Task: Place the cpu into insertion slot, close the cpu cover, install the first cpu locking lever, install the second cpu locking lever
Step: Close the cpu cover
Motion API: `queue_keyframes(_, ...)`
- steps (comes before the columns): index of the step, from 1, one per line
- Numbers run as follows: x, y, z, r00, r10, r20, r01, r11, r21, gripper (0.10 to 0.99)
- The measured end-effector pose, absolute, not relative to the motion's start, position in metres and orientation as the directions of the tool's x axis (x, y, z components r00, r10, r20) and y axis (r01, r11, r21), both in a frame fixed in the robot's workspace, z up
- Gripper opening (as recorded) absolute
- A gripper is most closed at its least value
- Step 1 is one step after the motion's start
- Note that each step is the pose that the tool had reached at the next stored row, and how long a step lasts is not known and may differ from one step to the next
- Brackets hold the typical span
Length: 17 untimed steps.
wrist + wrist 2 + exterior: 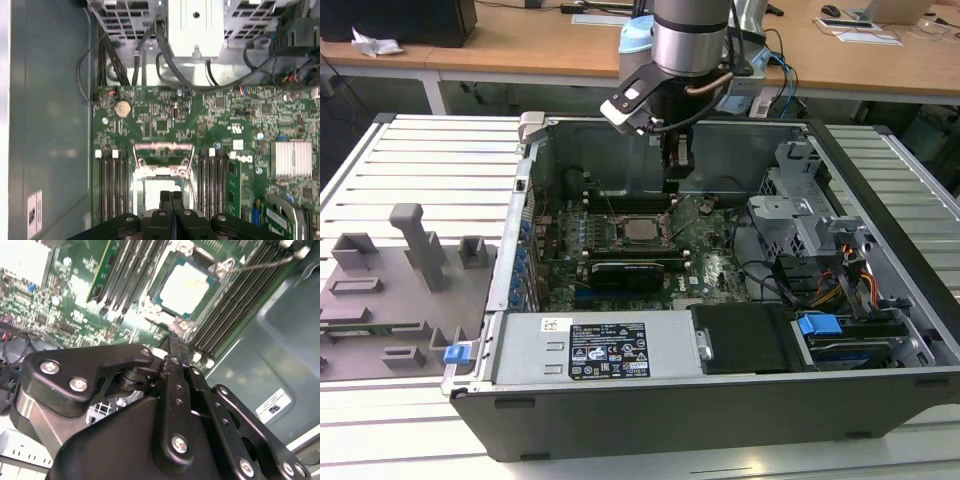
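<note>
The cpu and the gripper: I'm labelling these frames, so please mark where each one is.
cpu (pixel 184 286), second wrist view, on the middle of its pale metal top.
gripper (pixel 171 196), first wrist view, at the tips of its shut fingers, midway between them.

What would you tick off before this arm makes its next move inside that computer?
1. cpu seated flat, silvery top up: ok.
2. cpu cover lying down around it: ok, as far as it shows.
3. locking lever latched: not ok, it sticks out over the memory slots.
4. gripper shut and empty: ok.
5. cables away from the cpu: ok.
</note>
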State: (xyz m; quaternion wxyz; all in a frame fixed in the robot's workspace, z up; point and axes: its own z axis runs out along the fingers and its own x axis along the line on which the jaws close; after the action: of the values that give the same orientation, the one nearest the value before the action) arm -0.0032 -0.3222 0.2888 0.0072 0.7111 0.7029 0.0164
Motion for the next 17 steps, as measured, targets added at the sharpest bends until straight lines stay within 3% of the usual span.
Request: queue_keyframes(17,0.0017,-0.3227,0.2836,-0.040,0.999,0.013,0.999,0.039,0.033,0.106)
